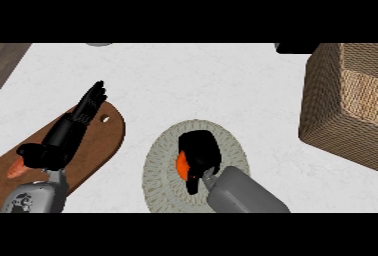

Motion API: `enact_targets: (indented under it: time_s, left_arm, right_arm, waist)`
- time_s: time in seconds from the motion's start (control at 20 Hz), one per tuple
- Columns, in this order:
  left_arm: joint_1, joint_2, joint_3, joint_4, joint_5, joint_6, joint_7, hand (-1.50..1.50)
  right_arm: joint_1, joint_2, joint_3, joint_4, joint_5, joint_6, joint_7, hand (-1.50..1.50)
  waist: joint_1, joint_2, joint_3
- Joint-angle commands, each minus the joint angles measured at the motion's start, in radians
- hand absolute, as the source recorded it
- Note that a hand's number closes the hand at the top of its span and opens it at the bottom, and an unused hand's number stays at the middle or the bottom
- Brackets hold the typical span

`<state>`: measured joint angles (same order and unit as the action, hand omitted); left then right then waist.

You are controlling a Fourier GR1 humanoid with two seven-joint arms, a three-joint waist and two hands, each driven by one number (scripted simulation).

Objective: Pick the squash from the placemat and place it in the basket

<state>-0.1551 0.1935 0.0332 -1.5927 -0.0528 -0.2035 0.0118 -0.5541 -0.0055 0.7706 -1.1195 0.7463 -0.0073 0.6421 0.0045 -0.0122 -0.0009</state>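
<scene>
Most of the squash [181, 162] is hidden: only a narrow orange sliver shows at the 9 o'clock edge of the right hand [199, 152], which lies over it with its fingers curled down around it. The squash sits on the round woven placemat [159, 165], roughly at the mat's centre; whether it rests on the mat or is lifted just clear cannot be told from this steep angle. The placemat's lower rim is cut off by the edge of the view, and the grey right forearm covers its 5 o'clock part.

The basket [339, 110] stands at about 2 o'clock from the placemat, well apart from it; its right side runs out of view, so its opening is only partly seen. A dark object at 11 o'clock from the basket is clipped by the top edge and cannot be made out.

The left hand [77, 122] rests at 9 o'clock from the placemat, fingers straight and pointing toward 1 o'clock, holding nothing, over a brown wooden cutting board [103, 145] on the white surface [207, 80]. A small orange-red patch shows at the board's lower left, too hidden to identify.
</scene>
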Motion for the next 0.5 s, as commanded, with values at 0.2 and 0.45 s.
enact_targets:
  time_s: [0.2,0.45]
  left_arm:
    - [-0.013,-0.016,-0.002,-0.006,-0.011,0.006,0.015,0.00]
    - [0.002,-0.020,0.005,-0.011,-0.022,0.020,0.003,0.00]
  right_arm:
    - [0.170,-0.124,0.024,-0.220,0.150,-0.034,0.075,1.50]
    - [0.345,-0.352,-0.079,-0.468,0.093,-0.051,0.032,1.50]
  waist:
    - [-0.018,0.008,0.001]
    - [-0.024,0.009,0.001]
